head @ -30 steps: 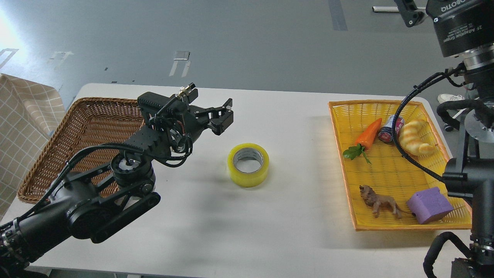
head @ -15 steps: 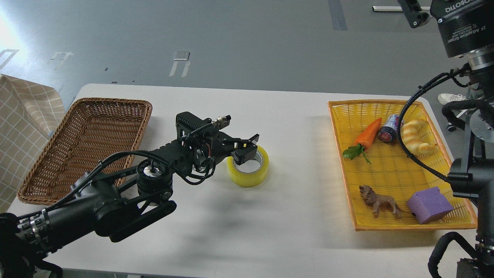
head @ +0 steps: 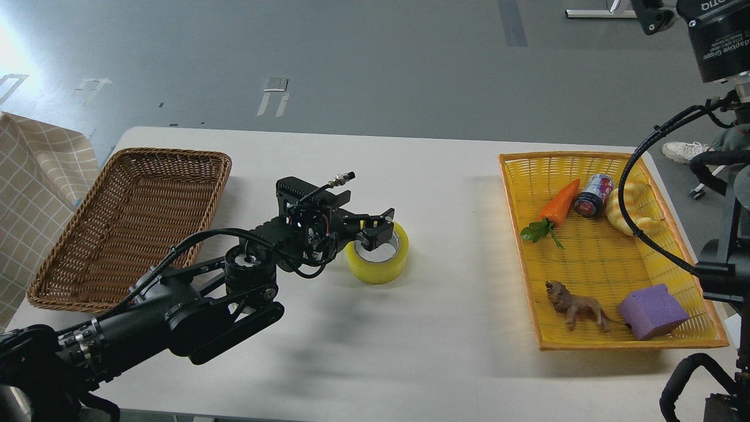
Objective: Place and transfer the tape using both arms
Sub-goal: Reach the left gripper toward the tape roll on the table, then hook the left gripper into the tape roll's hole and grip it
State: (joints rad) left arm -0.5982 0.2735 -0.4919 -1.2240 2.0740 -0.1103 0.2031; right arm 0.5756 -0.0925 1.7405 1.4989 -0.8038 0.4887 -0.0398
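Observation:
The tape (head: 378, 266), a wide yellow roll with a grey-white core, lies flat at the middle of the white table (head: 410, 351). My left gripper (head: 378, 225) reaches in from the left and sits over the roll's left rim. Its jaws stand apart, one finger above the far rim and one dipping toward the core. I cannot tell whether they touch the roll. My right gripper (head: 647, 10) is raised at the top right, far from the tape. Only its body and part of one finger show at the frame's edge.
An empty brown wicker basket (head: 126, 176) stands at the left. A yellow tray (head: 592, 258) at the right holds a carrot (head: 559, 204), a can (head: 592, 196), a bread croissant (head: 630, 208), a toy lion (head: 577, 308) and a purple block (head: 650, 310). A checked cloth (head: 35, 176) hangs at the far left.
My left arm swung right and down from beside the basket to the tape, then settled a little further over its left rim. My right gripper rose slightly toward the top edge.

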